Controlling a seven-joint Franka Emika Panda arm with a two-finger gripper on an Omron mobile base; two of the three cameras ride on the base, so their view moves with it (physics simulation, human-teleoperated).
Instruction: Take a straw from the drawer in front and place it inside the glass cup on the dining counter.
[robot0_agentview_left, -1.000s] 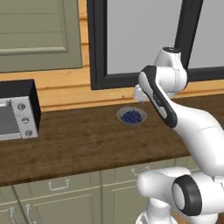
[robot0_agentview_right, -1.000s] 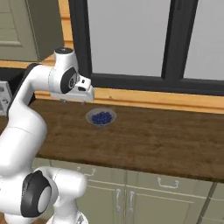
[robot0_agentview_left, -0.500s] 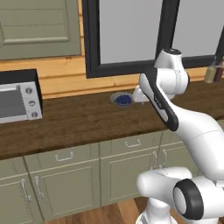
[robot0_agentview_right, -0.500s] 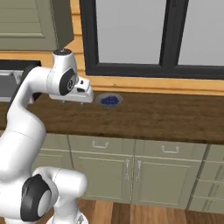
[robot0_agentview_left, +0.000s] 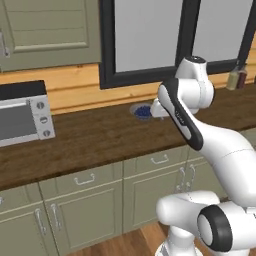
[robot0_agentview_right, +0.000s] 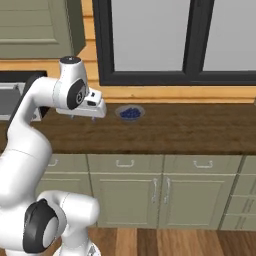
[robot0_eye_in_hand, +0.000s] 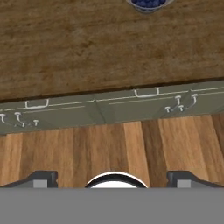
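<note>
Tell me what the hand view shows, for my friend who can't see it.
The open gripper looks down past a brown wood worktop at shut green drawers and a plank floor. A small bowl of blue things sits at the top edge.

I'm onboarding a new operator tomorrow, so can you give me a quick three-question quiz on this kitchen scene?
1. True or false: the hand is shut on a straw.
2. What stands on the worktop at the far left of the left base view? A) kettle B) microwave C) toaster
3. Fill in: the small bowl by the window holds something ____ in colour.

Key:
1. False: its fingers stand wide apart with nothing between them.
2. B
3. blue
</note>
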